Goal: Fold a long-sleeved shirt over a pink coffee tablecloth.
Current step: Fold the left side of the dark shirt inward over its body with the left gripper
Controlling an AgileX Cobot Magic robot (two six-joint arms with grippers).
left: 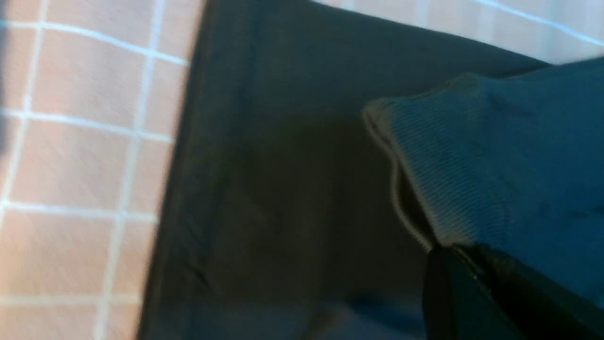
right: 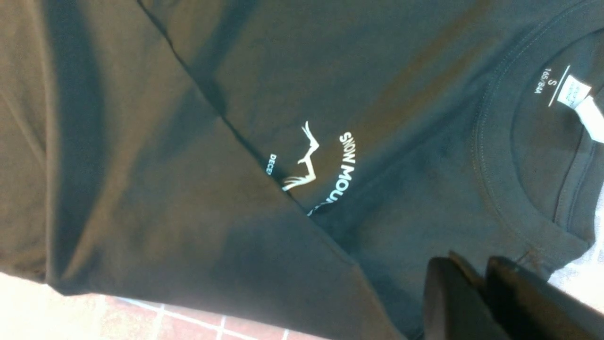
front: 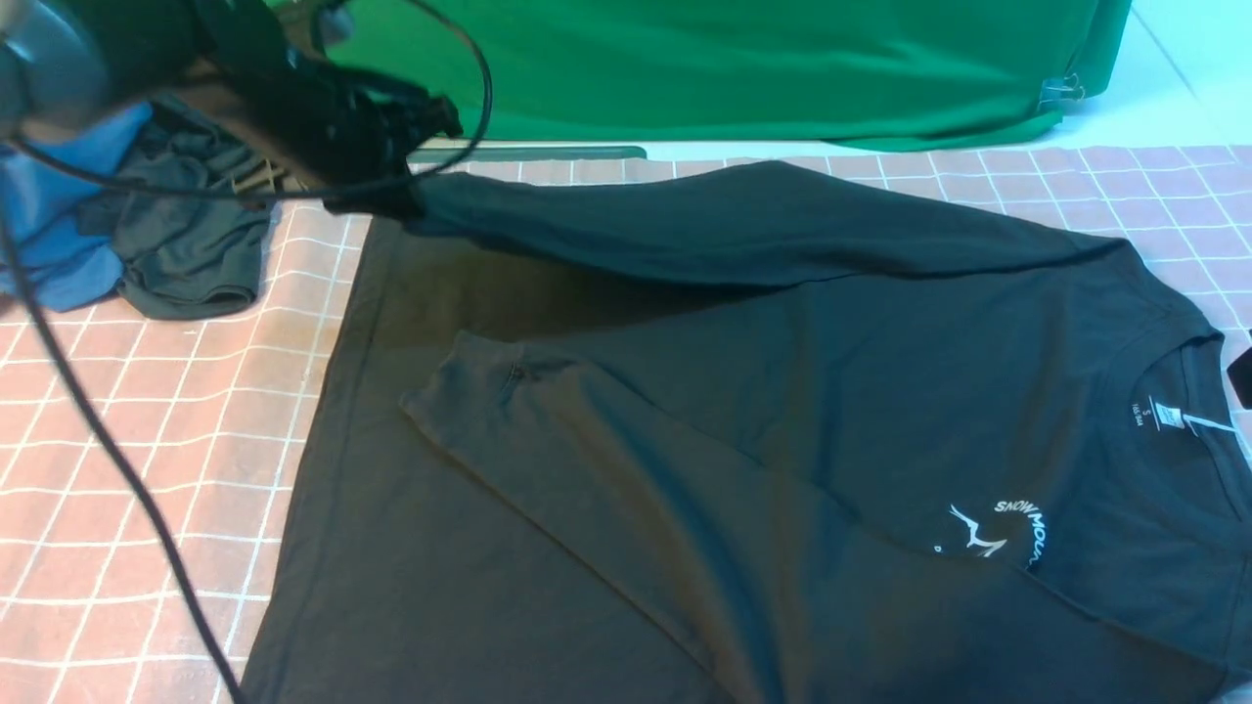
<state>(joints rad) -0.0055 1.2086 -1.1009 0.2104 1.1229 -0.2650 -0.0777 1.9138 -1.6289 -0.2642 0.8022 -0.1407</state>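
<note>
- One long-sleeved shirt [front: 685, 411], black and soft, lies spread out on the pink coffee tablecloth [front: 147, 411], with its neck hole toward the robot's right.
- It looks light and floppy. I think it will sag and wrinkle when lifted, and it will not break.
- Good places to grab look like the thick edges: a cuff [left: 424, 170], the collar [right: 495, 156] or the bottom hem.
- One sleeve [front: 548, 440] lies folded across the front, partly over the white words.
- The left tool [front: 411, 200] is clenched on the far sleeve by its cuff and holds it up off the shirt's body.
- The right tool [right: 476, 302] is beside the collar. Its two black fingers sit close together and pinch no cloth, but I cannot tell if they are fully closed.
- On the robot's left, a dark garment bundle [front: 186, 254] lies next to a blue garment [front: 49, 235], apart from the shirt.
- A green cloth [front: 734, 68] hangs at the back.
- A black cable [front: 108, 450] droops over the tablecloth on the left and might snag.
</note>
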